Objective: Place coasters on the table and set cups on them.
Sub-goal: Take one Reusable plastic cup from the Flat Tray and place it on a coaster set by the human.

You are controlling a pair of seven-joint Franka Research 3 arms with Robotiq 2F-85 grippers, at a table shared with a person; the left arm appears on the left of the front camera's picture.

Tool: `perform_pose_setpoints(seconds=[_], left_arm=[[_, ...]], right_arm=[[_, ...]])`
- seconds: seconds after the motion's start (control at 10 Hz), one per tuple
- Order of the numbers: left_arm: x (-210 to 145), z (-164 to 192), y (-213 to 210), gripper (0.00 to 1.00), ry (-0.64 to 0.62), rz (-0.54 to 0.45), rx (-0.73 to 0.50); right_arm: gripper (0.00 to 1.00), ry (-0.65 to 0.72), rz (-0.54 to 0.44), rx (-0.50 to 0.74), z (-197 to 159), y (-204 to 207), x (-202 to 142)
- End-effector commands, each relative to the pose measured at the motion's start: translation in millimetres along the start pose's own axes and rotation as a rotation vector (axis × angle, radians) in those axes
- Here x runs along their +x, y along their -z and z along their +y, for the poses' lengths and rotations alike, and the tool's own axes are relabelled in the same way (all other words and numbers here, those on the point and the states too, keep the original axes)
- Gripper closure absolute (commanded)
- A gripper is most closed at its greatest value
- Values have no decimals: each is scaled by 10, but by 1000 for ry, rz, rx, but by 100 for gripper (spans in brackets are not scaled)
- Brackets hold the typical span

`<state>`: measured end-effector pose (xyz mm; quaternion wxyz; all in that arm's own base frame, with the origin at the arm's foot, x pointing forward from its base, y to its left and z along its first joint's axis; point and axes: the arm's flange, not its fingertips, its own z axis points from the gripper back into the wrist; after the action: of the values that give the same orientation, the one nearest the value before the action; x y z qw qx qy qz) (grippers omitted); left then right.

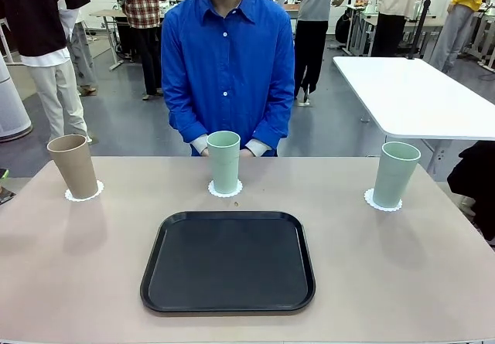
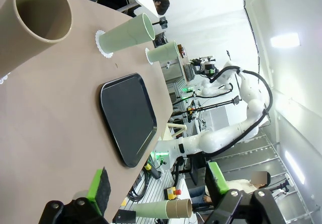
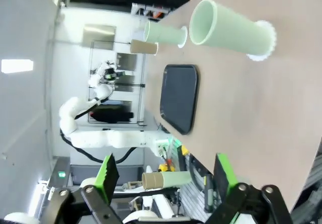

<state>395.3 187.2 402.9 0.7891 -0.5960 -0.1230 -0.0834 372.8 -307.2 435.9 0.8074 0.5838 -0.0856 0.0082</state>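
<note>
**Three cups, three coasters, one tray**

Nearest in the left wrist view, the left gripper [image 2: 157,194] hangs released, green pads wide apart with nothing between them; in the right wrist view the right gripper [image 3: 166,176] is likewise released and bare. On the counter [image 1: 402,267], closest to the robot's side, lies one black tray [image 1: 228,261], flat and bare. Beyond it stand three cups, each upright on its own coaster, three coasters in all: the tan cup [image 1: 73,165] at the robot's left on a coaster [image 1: 83,195]; one mint cup [image 1: 224,161] in the middle, just past the tray's far edge, on a coaster [image 1: 225,190]; a second mint cup [image 1: 394,174] at the right on a coaster [image 1: 382,202]. The cups stand well apart. Farthest, a person in a blue shirt [image 1: 228,66] stands at the counter's far edge, hands behind the middle cup.
</note>
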Motion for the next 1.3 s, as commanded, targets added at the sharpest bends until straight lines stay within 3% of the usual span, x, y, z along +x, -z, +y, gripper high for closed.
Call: perform_pose_setpoints(seconds=[0.0, 0.5, 1.2], left_arm=[[-4, -28, -9, 0, 6, 0, -7], [-4, -28, -9, 0, 6, 0, -7], [-4, -28, -9, 0, 6, 0, -7]], right_arm=[[0, 46, 19, 27, -185, -172, 207], [0, 0, -8, 49, -496, -122, 264], [0, 35, 14, 37, -472, -98, 210]])
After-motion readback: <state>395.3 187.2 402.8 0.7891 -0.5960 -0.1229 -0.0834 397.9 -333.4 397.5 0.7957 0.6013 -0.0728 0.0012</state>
